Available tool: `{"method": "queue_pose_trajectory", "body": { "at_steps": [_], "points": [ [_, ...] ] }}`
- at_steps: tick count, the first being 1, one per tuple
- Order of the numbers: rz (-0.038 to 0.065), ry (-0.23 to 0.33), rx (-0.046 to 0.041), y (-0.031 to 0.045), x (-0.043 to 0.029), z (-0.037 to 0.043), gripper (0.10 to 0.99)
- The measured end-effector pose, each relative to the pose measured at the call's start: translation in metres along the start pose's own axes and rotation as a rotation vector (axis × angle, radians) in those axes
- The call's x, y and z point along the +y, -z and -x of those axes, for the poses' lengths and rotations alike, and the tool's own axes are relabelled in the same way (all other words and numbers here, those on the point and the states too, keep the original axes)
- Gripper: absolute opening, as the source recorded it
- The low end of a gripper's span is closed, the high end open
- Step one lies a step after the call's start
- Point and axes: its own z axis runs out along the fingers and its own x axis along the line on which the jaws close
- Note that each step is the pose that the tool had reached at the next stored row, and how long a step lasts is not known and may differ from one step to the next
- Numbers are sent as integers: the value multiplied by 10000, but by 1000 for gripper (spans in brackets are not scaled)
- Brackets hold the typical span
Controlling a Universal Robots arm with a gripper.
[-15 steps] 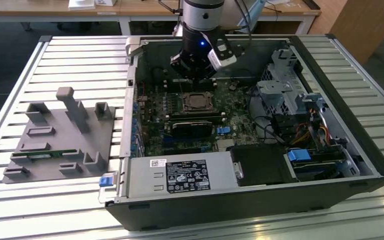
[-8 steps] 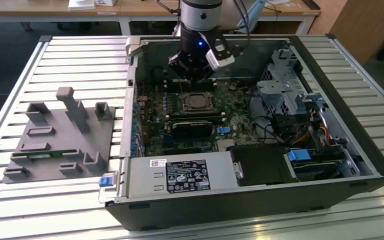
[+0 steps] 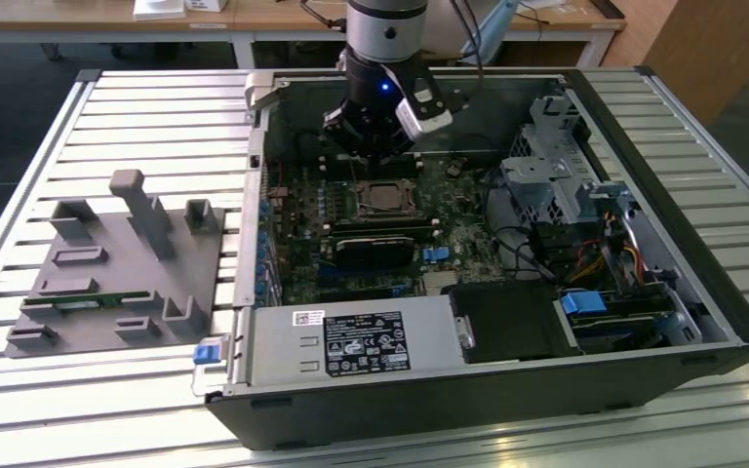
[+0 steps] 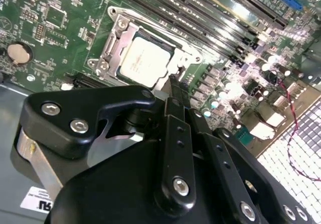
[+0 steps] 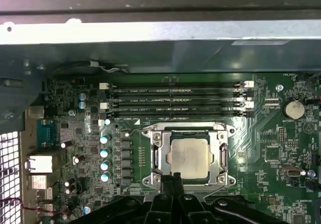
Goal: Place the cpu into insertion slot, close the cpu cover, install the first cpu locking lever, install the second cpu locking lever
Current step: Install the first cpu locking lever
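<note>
**End effector (image 5: 171, 177):** fingers shut together to one narrow tip, nothing held. The tip hangs over the near edge of the cpu (image 5: 189, 157), approx. mid-edge. Contact w/ parts below cannot be told. In the second wrist view the end effector (image 4: 173, 81) sits just beside the cpu (image 4: 145, 61).

**Cpu:** seated flat in the slot (image 5: 190, 134), silver face up, directly ahead of the tip.

**Cover (image 5: 156, 151):** down, lying flat around the cpu, w/ the cpu face showing thru its window. Lever pos. cannot be told.

**Past the slot, further from the tip:**
- A row of RAM slots (image 5: 175, 96) runs crosswise to the fingers.
- A column of capacitors (image 5: 104, 152) stands to one side of the slot.
- A coin cell (image 5: 293, 109) lies on the opposite side, further out.
- All of these sit on the green board (image 5: 261, 148).
- The case wall (image 5: 160, 33) stands beyond the RAM slots.

**Exterior view:**
- The arm (image 3: 385, 39) reaches down into the open case (image 3: 706, 253).
- The end effector (image 3: 374, 156) is low over the board.
- The cpu (image 3: 381, 198) lies just beside the tip, on the side toward the PSU (image 3: 348, 343).
- The drive cage (image 3: 550, 171) is to the exterior view's right of the end effector.
- Well apart and outside the case, to the exterior view's left, a grey fixture (image 3: 114, 273) rests on the slatted tabletop (image 3: 153, 117).
</note>
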Motion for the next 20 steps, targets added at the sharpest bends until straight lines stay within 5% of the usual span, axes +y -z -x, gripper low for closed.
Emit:
{"method": "queue_pose_trajectory", "body": {
  "at_steps": [20],
  "points": [
    [6,64,-57,-5,50,-352,106]
  ]
}}
